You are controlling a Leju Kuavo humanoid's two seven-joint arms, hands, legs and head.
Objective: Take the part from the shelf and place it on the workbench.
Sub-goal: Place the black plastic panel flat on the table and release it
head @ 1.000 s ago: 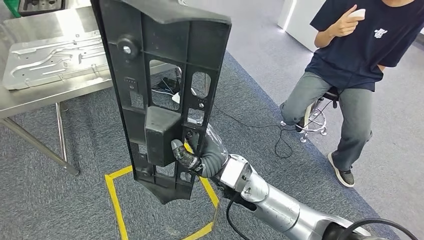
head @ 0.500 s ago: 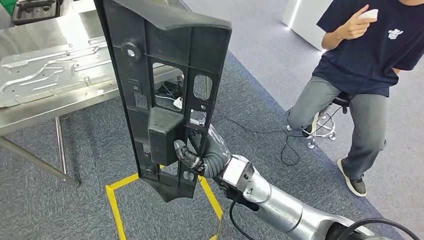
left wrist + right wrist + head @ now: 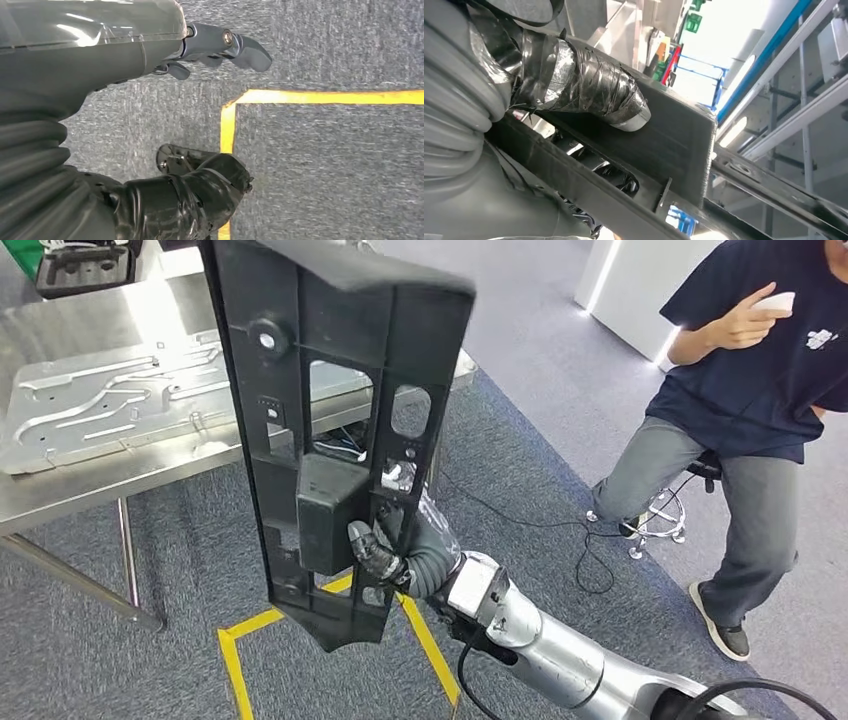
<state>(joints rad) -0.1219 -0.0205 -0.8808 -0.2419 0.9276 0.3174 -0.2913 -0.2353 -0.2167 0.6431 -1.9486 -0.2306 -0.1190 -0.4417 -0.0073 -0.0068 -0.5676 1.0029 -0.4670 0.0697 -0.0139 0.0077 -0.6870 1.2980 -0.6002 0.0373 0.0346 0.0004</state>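
On the far left of the head view stands the steel workbench (image 3: 60, 480), with a flat metal plate (image 3: 110, 410) lying on it and a dark tray (image 3: 85, 265) at its far corner. Just right of the workbench, the long black plastic part (image 3: 330, 420) is held upright above the carpet, its upper end overlapping the bench edge. The right hand (image 3: 385, 555) grips it low down, fingers gripping its side rail next to the boxy block. Taking the part looks done; setting it on the workbench remains. The left hand (image 3: 165, 125) hangs over the yellow floor tape (image 3: 300, 96), fingers apart, holding nothing. A person (image 3: 740, 420) sits well right of the workbench.
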